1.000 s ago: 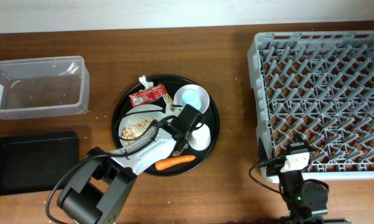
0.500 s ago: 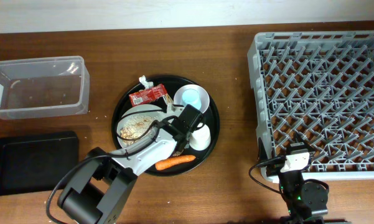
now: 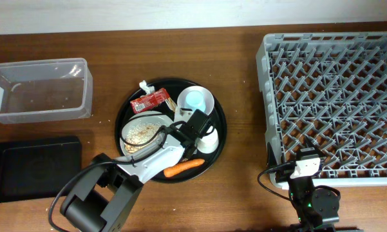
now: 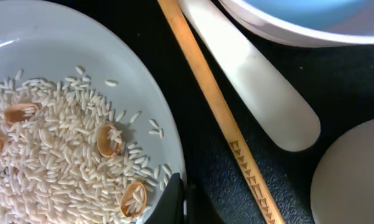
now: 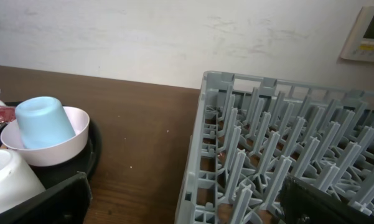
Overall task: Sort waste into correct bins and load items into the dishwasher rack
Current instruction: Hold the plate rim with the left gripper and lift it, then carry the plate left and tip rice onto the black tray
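The round white plate [image 4: 62, 81] lies left of centre on the round black tray [image 3: 217, 138], in the lower middle of the overhead view. It is heaped with pale rice grains and a few brownish food scraps [image 4: 109, 140]. The left gripper [image 4: 180, 200] is clenched on the plate's right rim, one finger over the white edge and the other on the tray side.

Just right of the rim a thin pale stick [image 4: 211, 106] with a printed pattern runs diagonally, beside a flat white handle [image 4: 255, 93]. Above are a white bowl [image 3: 206, 95] holding an upturned light blue cup [image 3: 194, 102], a red printed wrapper [image 3: 148, 100] and crumpled white tissue [image 3: 143, 85]. A small white cup [image 3: 207, 140] sits right of the plate, and a small orange carrot [image 3: 182, 167] lies at the tray's lower edge.

The brown wooden table [image 3: 238, 64] carries a clear plastic tub [image 3: 87, 90] at upper left, a shallow black tray [image 3: 32, 167] below it, and the grey pegged rack [image 3: 265, 96] at right. The right gripper [image 5: 187, 199] is spread wide at the rack's near edge. Behind is a white wall [image 5: 143, 37] with a small panel [image 5: 367, 31].
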